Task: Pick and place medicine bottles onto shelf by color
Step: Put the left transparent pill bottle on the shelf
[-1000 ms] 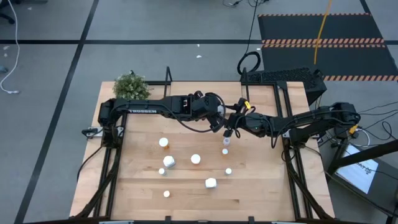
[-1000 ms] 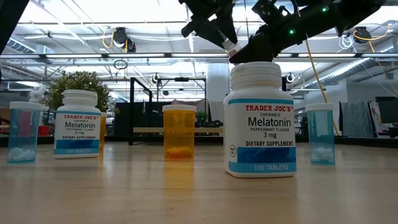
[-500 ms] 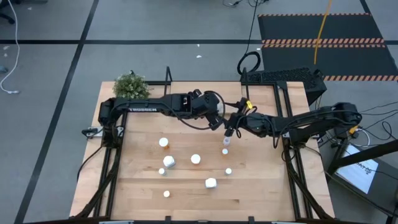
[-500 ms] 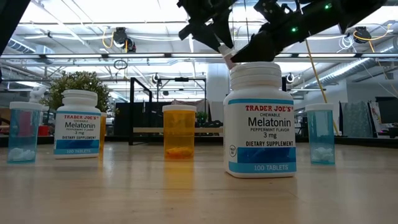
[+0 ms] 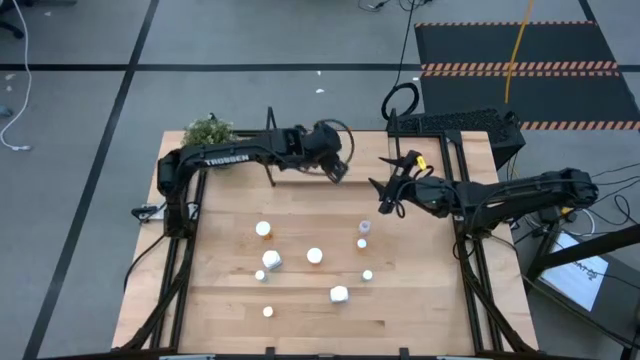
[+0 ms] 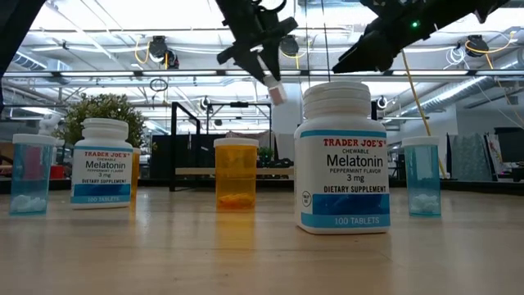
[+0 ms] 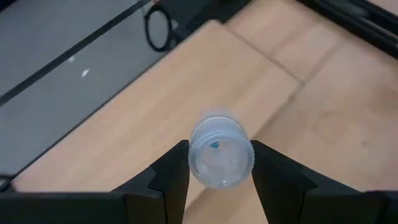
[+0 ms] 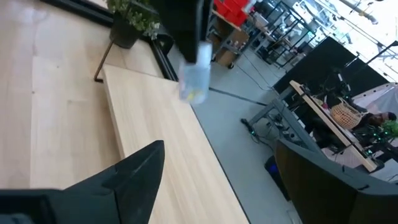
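Note:
My left gripper [image 5: 337, 168] is shut on a pale clear medicine bottle [image 7: 220, 152] and holds it in the air over the shelf [image 7: 155, 118], the light board along the table's far side. In the right wrist view the bottle [image 8: 194, 78] hangs below the left gripper. My right gripper [image 5: 383, 197] stands open to the right of it, nothing between its fingers [image 8: 143, 165]. Several more bottles stand upright on the tabletop: an orange one [image 5: 263, 229], white ones [image 5: 314, 256] and two pale blue ones [image 6: 421, 175]. My left gripper pinches the bottle's round body [image 7: 205, 163] between its two fingers, one on each side. The fingers slant down toward the table's far side. One round end of the bottle faces the wrist camera. The bottle is lifted clear of the shelf and the table.
A small potted plant [image 5: 208, 131] stands at the far left corner by the shelf's black frame [image 5: 270, 140]. Two white melatonin bottles [image 6: 342, 156] [image 6: 102, 164] stand near the low camera. Bare wood lies along the table's near edge.
My left gripper has swung with the clear bottle away from my right gripper, toward the table's far left and over the shelf. My right gripper has drawn back toward the table's right edge and now stands apart from the bottle.

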{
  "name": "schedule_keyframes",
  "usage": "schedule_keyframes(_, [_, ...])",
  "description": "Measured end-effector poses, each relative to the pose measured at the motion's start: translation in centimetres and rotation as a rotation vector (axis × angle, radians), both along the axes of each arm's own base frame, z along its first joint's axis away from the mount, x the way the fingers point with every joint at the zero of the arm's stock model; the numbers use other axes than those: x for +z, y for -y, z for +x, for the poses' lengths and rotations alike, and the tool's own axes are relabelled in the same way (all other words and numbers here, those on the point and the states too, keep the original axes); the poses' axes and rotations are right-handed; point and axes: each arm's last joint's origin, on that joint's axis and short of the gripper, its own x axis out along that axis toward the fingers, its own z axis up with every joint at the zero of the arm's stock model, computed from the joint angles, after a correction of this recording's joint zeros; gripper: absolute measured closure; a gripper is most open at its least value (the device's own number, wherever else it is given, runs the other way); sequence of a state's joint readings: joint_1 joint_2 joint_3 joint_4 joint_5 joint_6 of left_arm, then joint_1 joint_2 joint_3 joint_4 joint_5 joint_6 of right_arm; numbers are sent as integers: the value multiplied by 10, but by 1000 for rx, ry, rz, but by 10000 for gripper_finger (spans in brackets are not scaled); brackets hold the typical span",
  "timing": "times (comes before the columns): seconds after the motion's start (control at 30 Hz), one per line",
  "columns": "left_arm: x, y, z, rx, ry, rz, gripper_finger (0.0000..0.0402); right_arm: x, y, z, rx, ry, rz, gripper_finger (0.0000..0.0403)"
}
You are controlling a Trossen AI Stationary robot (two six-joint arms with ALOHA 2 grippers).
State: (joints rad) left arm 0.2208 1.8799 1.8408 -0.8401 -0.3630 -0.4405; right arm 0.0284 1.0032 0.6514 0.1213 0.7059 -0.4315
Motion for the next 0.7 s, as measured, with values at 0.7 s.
schedule_keyframes(0.7, [112, -52, -72, 252, 157, -10, 240, -1, 1, -3, 1, -12, 1, 103])
